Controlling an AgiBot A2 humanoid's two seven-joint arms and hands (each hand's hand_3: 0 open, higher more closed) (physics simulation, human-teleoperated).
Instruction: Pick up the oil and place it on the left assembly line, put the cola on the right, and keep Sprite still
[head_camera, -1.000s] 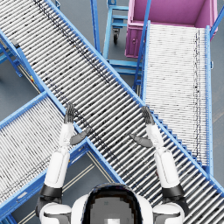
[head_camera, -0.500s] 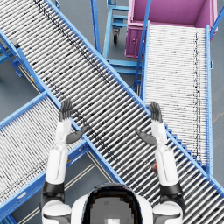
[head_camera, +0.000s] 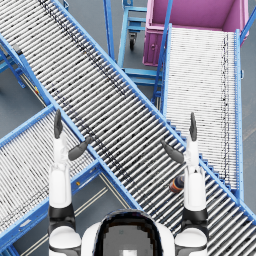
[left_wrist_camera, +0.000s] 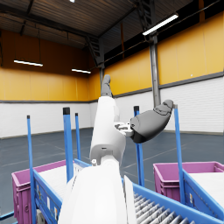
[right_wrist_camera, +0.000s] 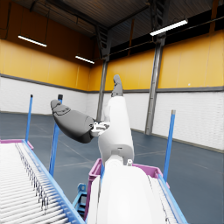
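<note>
Head view first: both arms are up, the left hand (head_camera: 62, 141) over the near edge of the left line (head_camera: 25, 165) and the right hand (head_camera: 188, 144) above the central conveyor (head_camera: 115, 100), each with fingers (head_camera: 58, 125) pointing straight ahead and the thumb thrown wide, touching nothing and holding nothing. Only 1 candidate item shows: a small dark bottle (head_camera: 176, 184) with an orange top, lying on the conveyor's rollers just beside the right forearm. Oil or cola? Too small to tell, and no Sprite is in sight. The right line (head_camera: 200, 75) runs up to a pink bin (head_camera: 200, 12). By my reading no pick has begun; this is the approach step, and the next move calls for identifying that bottle, then bringing the nearer right hand down and back around it. Left wrist view: the left hand (left_wrist_camera: 131, 126) is raised against the warehouse wall, thumb splayed, empty. Right wrist view: the right hand (right_wrist_camera: 94, 124) shows the same, wide apart and empty, with no bottle visible here.
</note>
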